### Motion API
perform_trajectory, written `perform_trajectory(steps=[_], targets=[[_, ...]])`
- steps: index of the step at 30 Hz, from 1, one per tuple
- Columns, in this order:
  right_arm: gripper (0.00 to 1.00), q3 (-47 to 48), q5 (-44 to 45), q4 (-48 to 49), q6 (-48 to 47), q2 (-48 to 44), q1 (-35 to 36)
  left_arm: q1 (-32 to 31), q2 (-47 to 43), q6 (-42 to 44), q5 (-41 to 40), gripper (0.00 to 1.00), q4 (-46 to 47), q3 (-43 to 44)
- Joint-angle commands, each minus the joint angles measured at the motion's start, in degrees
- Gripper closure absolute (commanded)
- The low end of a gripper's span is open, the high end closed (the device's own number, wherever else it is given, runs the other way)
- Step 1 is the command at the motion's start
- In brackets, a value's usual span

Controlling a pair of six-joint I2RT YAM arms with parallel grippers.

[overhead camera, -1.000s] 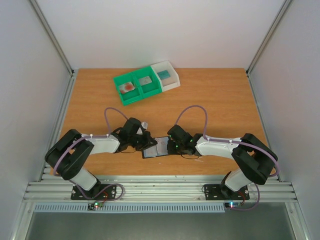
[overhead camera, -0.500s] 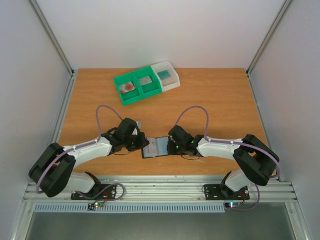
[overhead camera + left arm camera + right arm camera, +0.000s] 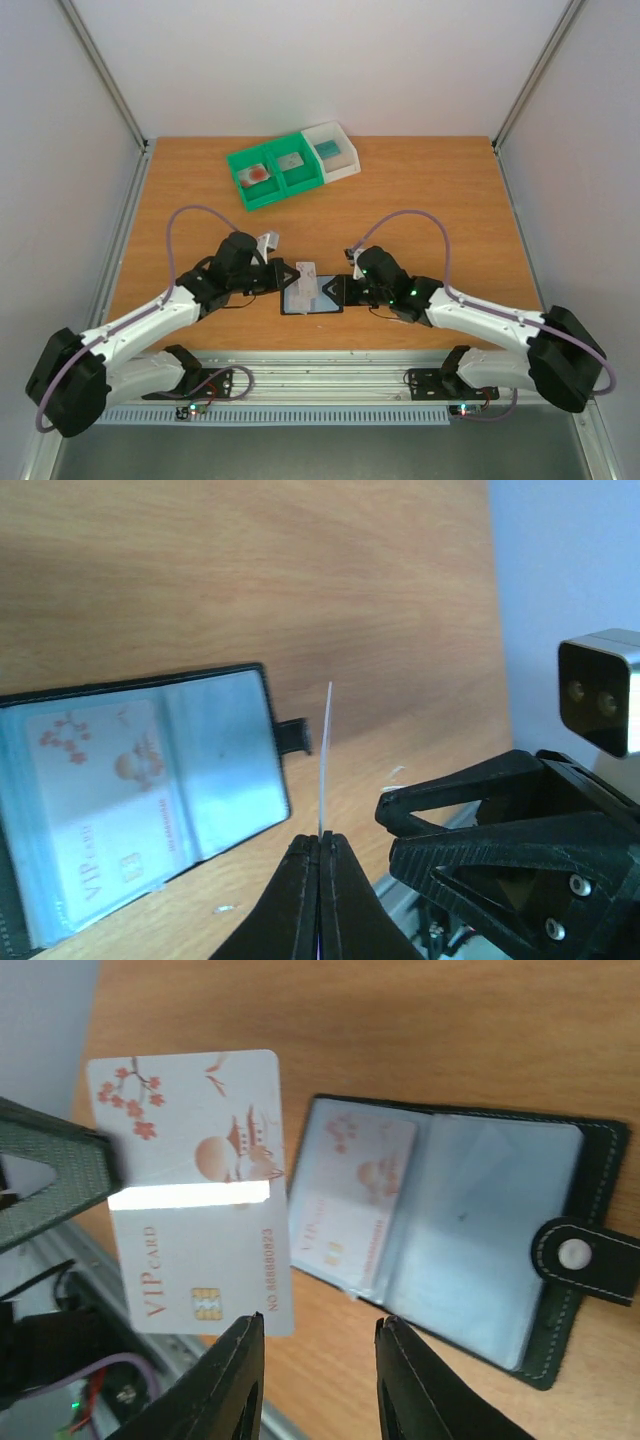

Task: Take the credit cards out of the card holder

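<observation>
The left hand (image 3: pixel 320 842) is pressed together on one edge of a credit card (image 3: pixel 190 1190) and holds it on edge in the air, clear of the card holder (image 3: pixel 500 1210). The right hand (image 3: pixel 322 1326) has its fingers spread with nothing held between them. One finger sits just beside the lifted card's corner, and I cannot tell whether they touch.

The card holder lies open and flat on the counter (image 3: pixel 430 200) between the two hands. A second card (image 3: pixel 350 1200) is tucked in the pocket farther from the clasp tab (image 3: pixel 590 1257).

Well apart, toward the far side, a green bin (image 3: pixel 270 196) and a white bin (image 3: pixel 342 172) stand side by side.

The counter is orange-brown wood grain, enclosed by pale walls, with a metal rail (image 3: pixel 320 380) along its near edge. The cards are glossy white plastic printed with red blossoms. The holder is black with stitched edges and grey-blue pockets.
</observation>
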Motion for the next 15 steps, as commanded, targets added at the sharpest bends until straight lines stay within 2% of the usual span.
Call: perform_trajectory(steps=[1,6,9,12,15], targets=[[0.65,-1.37,-3.15,0.68,1.4,-7.01,-0.85,0.17,-5.58,1.61,2.62,1.0,2.18,-0.01],[0.53,-1.44,-6.95,2.9,4.94,-11.53,-0.96,0.17,-10.37,-1.58,5.21,0.99,11.47,-4.18],[0.5,0.28,-8.43,1.2,4.6,-12.56,-0.96,0.22,-10.17,-1.66,9.74,1.0,14.47,-3.61],[0.52,3.2,-6.9,-5.03,0.7,-14.81,-0.96,0.19,-9.96,0.38,14.04,0.99,14.19,-2.26],[0.54,7.33,-2.62,-15.53,-5.57,-18.05,-0.96,0.25,-10.1,2.62,17.31,1.0,10.99,-0.39]])
